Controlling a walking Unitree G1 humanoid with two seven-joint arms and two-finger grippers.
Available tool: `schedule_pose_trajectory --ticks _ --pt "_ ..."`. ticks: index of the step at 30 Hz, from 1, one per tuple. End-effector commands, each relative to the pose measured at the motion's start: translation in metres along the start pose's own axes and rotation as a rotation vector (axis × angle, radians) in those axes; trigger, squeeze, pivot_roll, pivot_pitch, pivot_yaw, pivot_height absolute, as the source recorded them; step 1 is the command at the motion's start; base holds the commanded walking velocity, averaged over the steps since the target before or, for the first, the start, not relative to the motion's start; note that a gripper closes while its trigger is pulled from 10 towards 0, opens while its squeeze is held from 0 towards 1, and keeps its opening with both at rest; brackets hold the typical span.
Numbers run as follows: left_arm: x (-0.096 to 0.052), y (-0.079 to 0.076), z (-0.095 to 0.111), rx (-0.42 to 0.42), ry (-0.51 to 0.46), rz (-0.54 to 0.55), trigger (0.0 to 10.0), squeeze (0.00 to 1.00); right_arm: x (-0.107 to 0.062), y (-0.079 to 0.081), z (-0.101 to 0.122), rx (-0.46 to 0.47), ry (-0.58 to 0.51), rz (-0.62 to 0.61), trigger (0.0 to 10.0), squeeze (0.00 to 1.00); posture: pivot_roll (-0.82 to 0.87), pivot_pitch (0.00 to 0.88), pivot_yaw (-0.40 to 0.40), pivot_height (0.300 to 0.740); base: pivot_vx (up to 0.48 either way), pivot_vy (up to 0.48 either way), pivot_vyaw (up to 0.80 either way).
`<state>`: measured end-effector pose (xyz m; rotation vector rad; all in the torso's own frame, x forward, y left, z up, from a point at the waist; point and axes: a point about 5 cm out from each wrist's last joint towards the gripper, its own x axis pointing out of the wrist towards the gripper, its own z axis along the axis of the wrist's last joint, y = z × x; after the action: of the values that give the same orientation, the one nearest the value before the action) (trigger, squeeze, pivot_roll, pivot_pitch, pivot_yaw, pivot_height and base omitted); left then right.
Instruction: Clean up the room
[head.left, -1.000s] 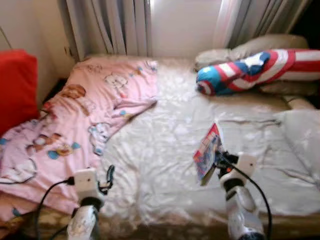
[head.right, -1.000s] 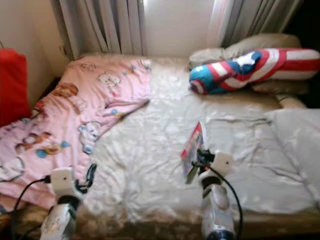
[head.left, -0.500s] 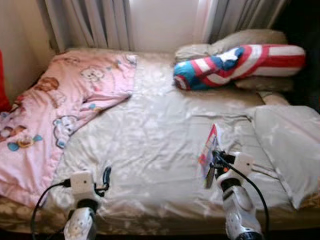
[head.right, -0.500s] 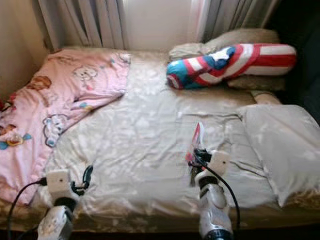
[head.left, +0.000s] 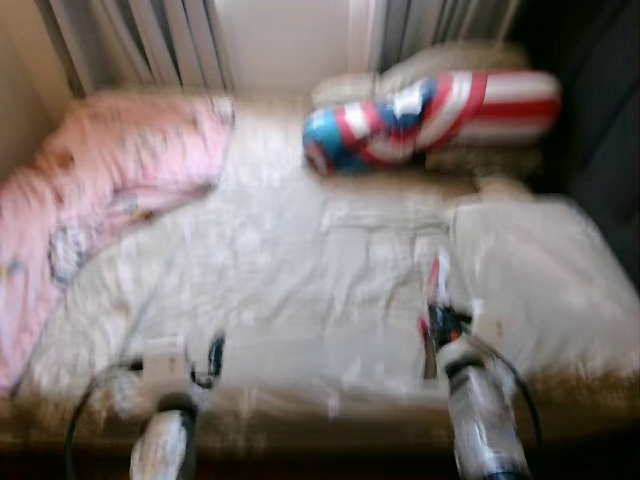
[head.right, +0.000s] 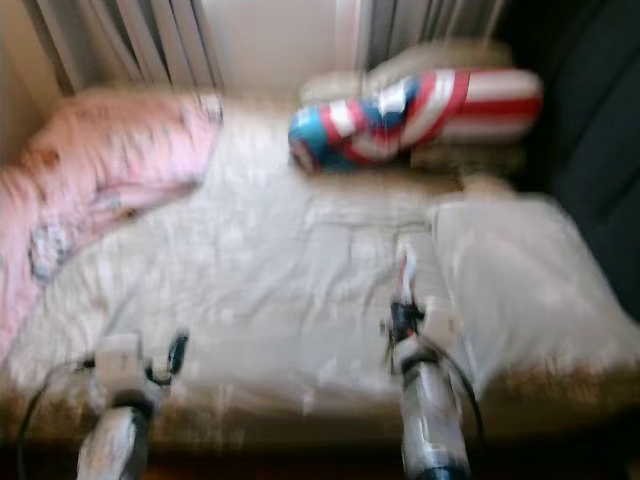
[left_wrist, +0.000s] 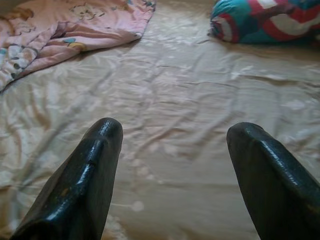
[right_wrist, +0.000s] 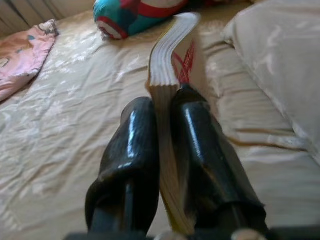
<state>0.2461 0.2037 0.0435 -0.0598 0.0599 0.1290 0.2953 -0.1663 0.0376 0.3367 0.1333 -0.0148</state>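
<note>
Right tool (right_wrist: 162, 125) pinches a thin red-and-white paperback book (right_wrist: 172, 60) upright above the cream satin bed sheet (left_wrist: 175, 100); left tool (left_wrist: 172, 142) hangs wide, holding nothing. Book looks light, floppy, glossy; a grip near the spine should resist slipping.

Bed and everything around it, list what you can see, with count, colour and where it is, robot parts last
Bed: one, cream sheet, across the middle.
Blanket: one, pink with cartoon prints, on the bed's left side.
Bolster pillow: one, red, white and blue, at the head of the bed.
Pillow: one, cream, on the bed's right side.
Curtains: grey, behind the bed.
Book: one, red and white cover, held upright over the bed.
Left gripper: open, over bare sheet.
Right gripper: shut on the book.
</note>
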Motion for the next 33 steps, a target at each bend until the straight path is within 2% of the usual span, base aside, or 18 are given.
schedule_pose_trajectory --ticks 1,12,33 --pt "-0.0017 0.0003 -0.0011 -0.012 0.011 -0.001 10.0 0.0 0.0039 0.0055 0.0084 -0.002 -0.036 0.02 10.0 0.0 0.0 0.104 -0.042 0.74 0.0 0.0 0.0" --pt "-0.0023 -0.0006 -0.0009 -0.019 0.011 -0.008 10.0 0.0 0.0036 0.0046 0.0081 -0.003 -0.034 0.017 10.0 0.0 0.0 0.105 -0.043 0.74 0.0 0.0 0.0" --pt "-0.0038 -0.0004 0.0005 -0.018 0.011 -0.016 10.0 0.0 0.0028 0.0048 0.0033 0.0 -0.014 0.018 10.0 0.0 0.0 0.11 -0.045 0.74 0.305 0.0 0.0"
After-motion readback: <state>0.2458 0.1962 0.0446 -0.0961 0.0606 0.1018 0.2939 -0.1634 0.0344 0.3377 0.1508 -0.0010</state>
